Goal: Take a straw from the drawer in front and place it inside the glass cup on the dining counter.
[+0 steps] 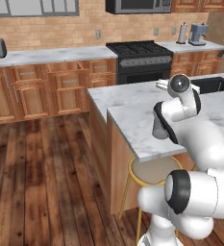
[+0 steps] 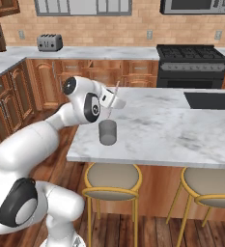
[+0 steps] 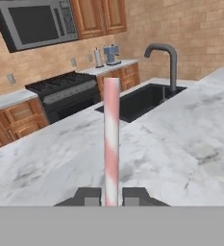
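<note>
Straw [image 3: 111,139] clenched between gripper [image 3: 111,196] fingertips, long axis roughly upright, crosswise to them, glass cup [image 2: 107,132] just below.

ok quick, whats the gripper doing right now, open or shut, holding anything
Gripper: shut on the thin pale pinkish-red straw, which stands up between its two dark fingertips.

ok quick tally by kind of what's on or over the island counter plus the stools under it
straw: 1, shut in the gripper
glass cup: 1, on the island counter
sink: 1
tap: 1
stools: 2
total: 6
</note>
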Robot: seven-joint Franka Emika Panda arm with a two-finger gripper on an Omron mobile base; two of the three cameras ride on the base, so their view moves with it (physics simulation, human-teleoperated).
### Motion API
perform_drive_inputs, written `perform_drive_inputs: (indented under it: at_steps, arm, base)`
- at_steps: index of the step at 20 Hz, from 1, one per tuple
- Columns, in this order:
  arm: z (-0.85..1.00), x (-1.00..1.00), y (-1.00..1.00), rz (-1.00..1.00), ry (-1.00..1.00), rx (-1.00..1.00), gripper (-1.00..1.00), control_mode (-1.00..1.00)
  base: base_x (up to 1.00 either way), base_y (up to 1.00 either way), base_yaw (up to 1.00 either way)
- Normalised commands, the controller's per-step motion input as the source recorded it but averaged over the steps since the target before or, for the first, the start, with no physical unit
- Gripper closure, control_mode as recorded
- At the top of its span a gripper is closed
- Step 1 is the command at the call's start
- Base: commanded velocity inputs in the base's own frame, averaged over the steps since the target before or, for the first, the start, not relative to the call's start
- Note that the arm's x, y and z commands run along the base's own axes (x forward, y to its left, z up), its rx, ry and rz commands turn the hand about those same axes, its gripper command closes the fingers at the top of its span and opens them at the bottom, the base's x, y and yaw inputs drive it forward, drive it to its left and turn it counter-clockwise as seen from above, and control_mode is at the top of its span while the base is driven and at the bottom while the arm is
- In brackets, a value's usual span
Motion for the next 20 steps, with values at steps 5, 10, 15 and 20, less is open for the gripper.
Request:
perform_drive_inputs:
  at_steps: [5, 10, 15, 20]
  arm:
    - [-0.01, -0.19, 0.12, 0.0, 0.01, -0.05, 1.0, -1.0]
    - [0.0, -0.15, 0.13, -0.02, 0.06, -0.01, 1.0, -1.0]
    - [0.0, -0.15, 0.11, -0.02, 0.06, -0.02, 1.0, -1.0]
    - [-0.08, -0.03, 0.01, -0.01, 0.0, -0.05, 1.0, -1.0]
  base:
    - [0.0, 0.0, 0.0]
    - [0.0, 0.0, 0.0]
    - [0.0, 0.0, 0.0]
    - [0.0, 0.0, 0.0]
